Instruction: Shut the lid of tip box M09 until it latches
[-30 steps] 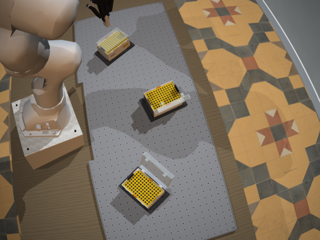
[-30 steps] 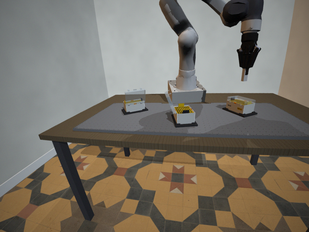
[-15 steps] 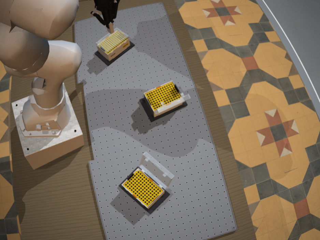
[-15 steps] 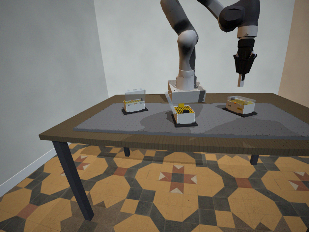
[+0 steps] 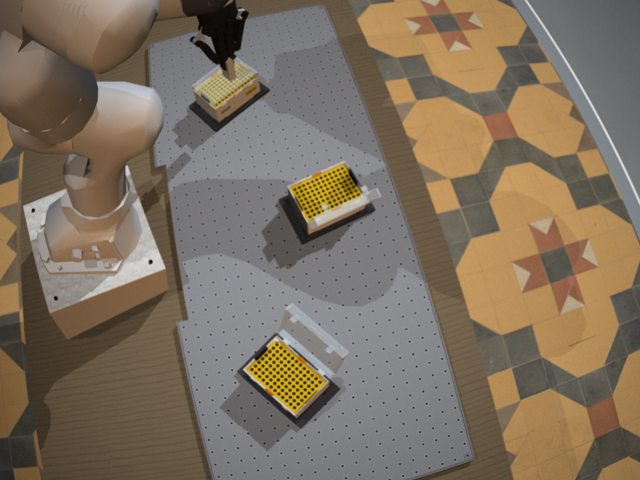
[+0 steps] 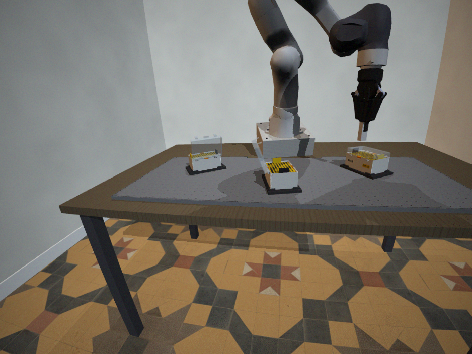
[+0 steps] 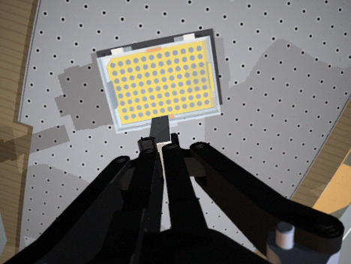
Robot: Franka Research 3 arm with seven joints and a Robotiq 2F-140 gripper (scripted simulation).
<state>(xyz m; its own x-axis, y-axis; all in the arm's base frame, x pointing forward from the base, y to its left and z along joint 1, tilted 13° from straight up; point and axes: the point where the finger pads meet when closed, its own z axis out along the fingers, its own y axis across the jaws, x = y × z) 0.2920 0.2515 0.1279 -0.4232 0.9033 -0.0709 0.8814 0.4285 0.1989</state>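
My arm (image 6: 284,72) w/ rounded pale grey-white links, dark wrist housing, black linkage gripper (image 6: 363,134) w/ pale flat fingertips, pedestal (image 5: 149,260) a light block w/ dark screw holes at corners

At your eleven o'clock in the top view sits the lidded tip box (image 5: 226,93), clear lid down over its yellow insert, flat on its black plate. Its sticker is too small to read; it is probably M09. The box at centre (image 5: 326,196) and the six o'clock box (image 5: 287,376) stand open.

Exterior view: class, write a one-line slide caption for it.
Shut gripper hangs above the lidded tip box at the table's right; two other boxes stand with lids open.
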